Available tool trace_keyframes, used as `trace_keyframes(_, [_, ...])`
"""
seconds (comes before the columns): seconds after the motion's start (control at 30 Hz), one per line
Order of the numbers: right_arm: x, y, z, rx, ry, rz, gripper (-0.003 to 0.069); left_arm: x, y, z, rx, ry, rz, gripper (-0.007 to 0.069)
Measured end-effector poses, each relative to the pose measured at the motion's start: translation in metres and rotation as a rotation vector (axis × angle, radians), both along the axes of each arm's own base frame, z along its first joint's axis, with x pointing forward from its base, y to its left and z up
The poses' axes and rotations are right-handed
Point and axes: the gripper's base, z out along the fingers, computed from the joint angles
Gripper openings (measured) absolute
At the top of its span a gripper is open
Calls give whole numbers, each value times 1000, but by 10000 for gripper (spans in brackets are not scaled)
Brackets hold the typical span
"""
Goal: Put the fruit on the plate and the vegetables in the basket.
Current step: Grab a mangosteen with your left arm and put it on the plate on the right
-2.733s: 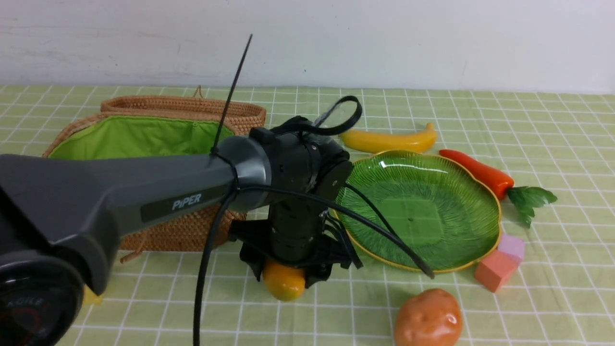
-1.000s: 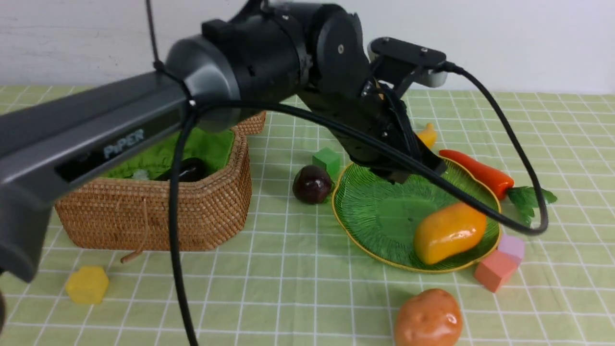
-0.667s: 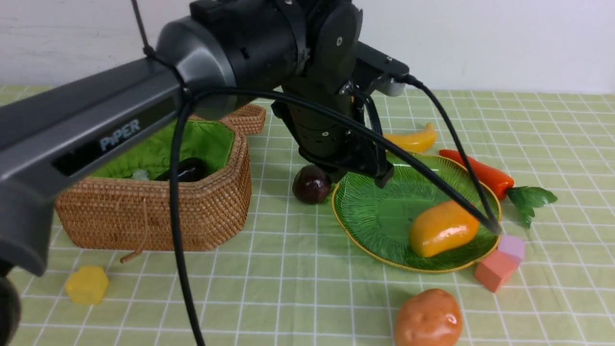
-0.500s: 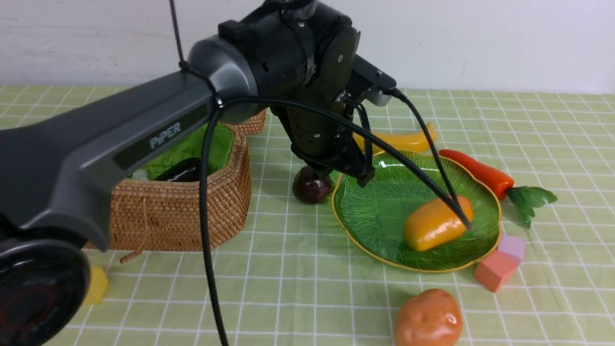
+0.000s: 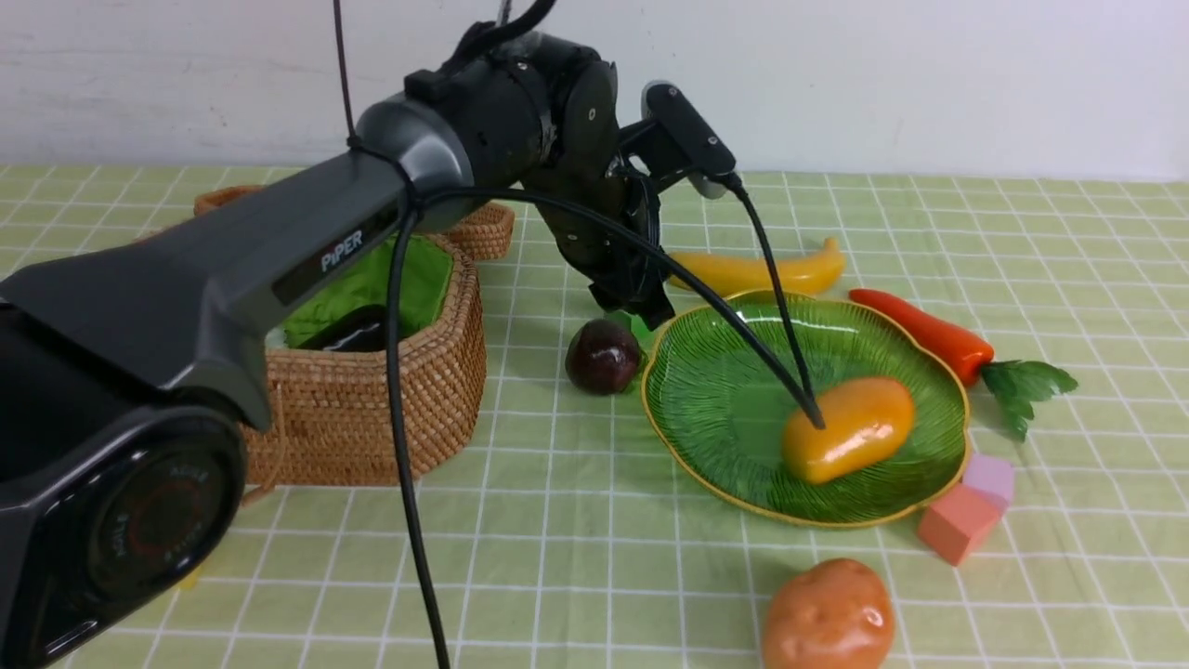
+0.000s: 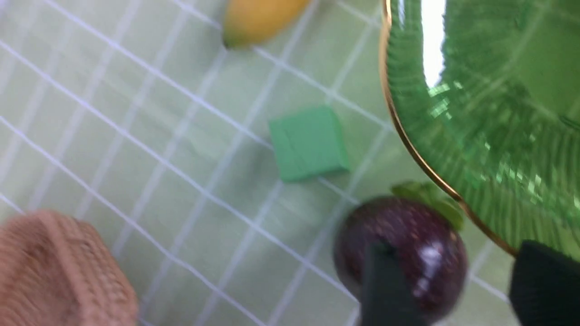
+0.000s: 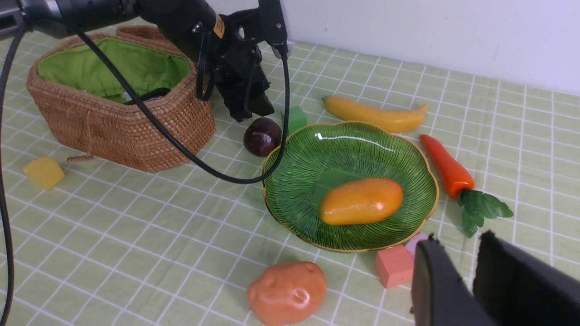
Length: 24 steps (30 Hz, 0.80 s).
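The mango (image 5: 847,429) lies on the green plate (image 5: 725,409). The banana (image 5: 752,271) lies behind the plate. The dark purple fruit (image 5: 603,356) sits on the cloth just left of the plate's rim. My left gripper (image 5: 641,307) hovers above that fruit, open and empty; in the left wrist view the fruit (image 6: 408,244) shows between and below the fingers (image 6: 385,290). The eggplant (image 5: 358,330) lies in the basket (image 5: 372,418). The carrot (image 5: 924,334) lies right of the plate, and the potato (image 5: 827,618) at the front. My right gripper (image 7: 455,242) is part open and held away at the front right.
A green block (image 6: 309,142) lies behind the purple fruit. A pink block (image 5: 957,522) and a lilac block (image 5: 990,476) touch the plate's front right rim. A yellow block (image 7: 43,172) lies in front of the basket. The left arm's cable (image 5: 771,344) hangs over the plate.
My left gripper carried the mango from the front to the plate, let it go, then swung back left to above the purple fruit. The mango rolled slightly and settled.
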Motion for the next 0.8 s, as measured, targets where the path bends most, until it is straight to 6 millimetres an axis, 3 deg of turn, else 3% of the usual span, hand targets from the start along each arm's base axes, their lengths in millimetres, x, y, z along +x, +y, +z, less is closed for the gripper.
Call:
trace_keyframes(0.1, [-1,0,-1,-6,16,2,151,1,0,-1,40,-25,-55,539])
trace_keyframes(0.2, [-1,0,-3,-10,28,3,151,2,-1,-9,104,-37,-133,586])
trace_keyframes(0.6, [-2,0,-5,-20,51,6,151,20,1,-52,183,-63,-198,575])
trace_keyframes(0.8, [-2,0,-5,-22,54,6,151,22,0,-59,193,-67,-200,575])
